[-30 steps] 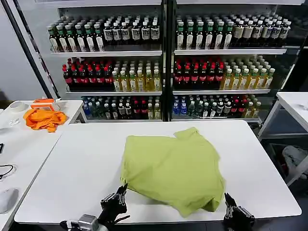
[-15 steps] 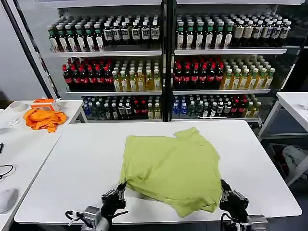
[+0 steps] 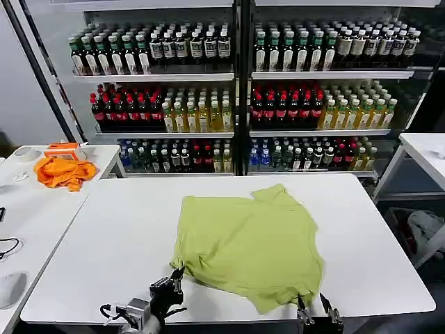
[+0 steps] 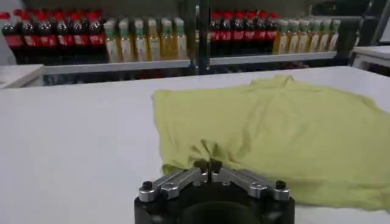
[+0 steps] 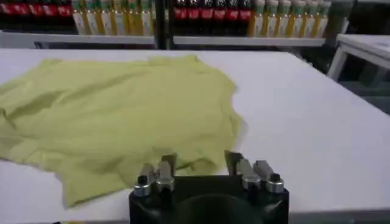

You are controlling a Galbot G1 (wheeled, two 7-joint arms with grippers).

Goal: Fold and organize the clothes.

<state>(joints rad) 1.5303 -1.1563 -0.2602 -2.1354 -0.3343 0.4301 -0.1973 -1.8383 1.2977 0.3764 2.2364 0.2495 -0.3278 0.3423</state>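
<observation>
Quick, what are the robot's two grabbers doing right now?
Left gripper: shut on the T-shirt edge.
Right gripper: open, holding nothing.

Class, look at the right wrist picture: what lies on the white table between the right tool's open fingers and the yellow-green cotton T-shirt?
Nothing separates the right tool from the yellow-green cotton T-shirt hem.

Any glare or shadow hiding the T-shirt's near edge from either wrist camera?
Left wrist view: even light, the T-shirt edge reads clearly at the shut left hand. Right wrist view: no glare, only a soft shadow under the hem by the open right hand. Head view: flat lighting on the white table.
</observation>
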